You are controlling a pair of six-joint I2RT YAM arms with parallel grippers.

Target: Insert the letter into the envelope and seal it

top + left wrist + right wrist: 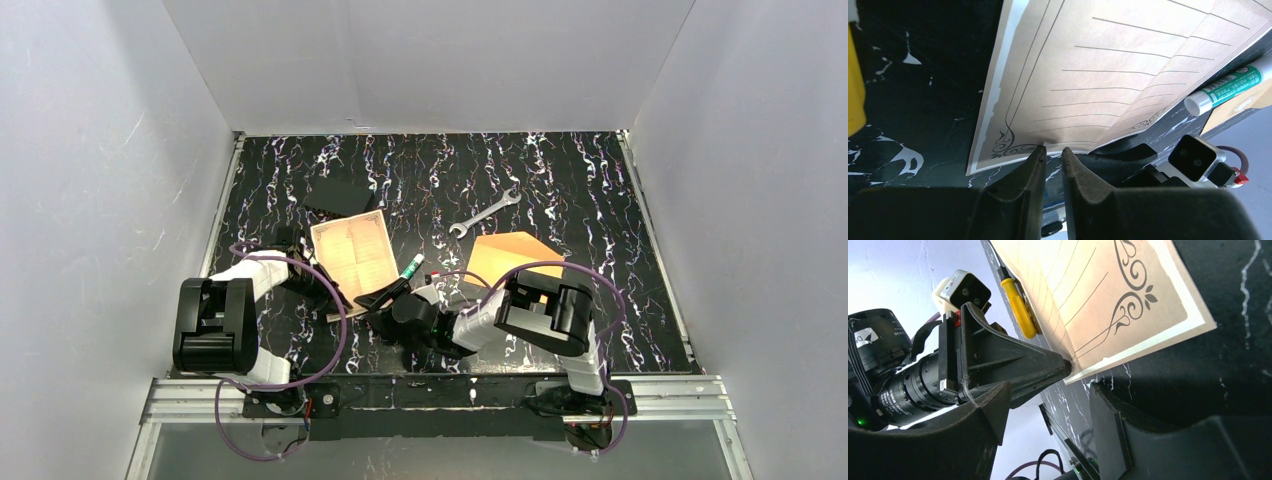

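The cream letter (350, 252) with its dark ornate border lies left of centre. Its near edge (1058, 100) creases, and the sheet rises off the table beyond the crease. My left gripper (1053, 148) has its tips on that near edge, beside the corner ornament. Its jaws stand a narrow gap apart, with the letter's near edge and table showing between them. My right gripper (1048, 400) stands wide open just short of the same corner (1148, 315), holding nothing. The orange-brown envelope (510, 255) lies flat to the right, apart from both grippers.
A green-and-white glue stick (1228, 87) lies by the letter's right side. A wrench (485, 213) lies behind the envelope. A flat black object (340, 193) sits behind the letter, and a yellow-handled tool (1018, 305) lies along its left side. White walls enclose the table.
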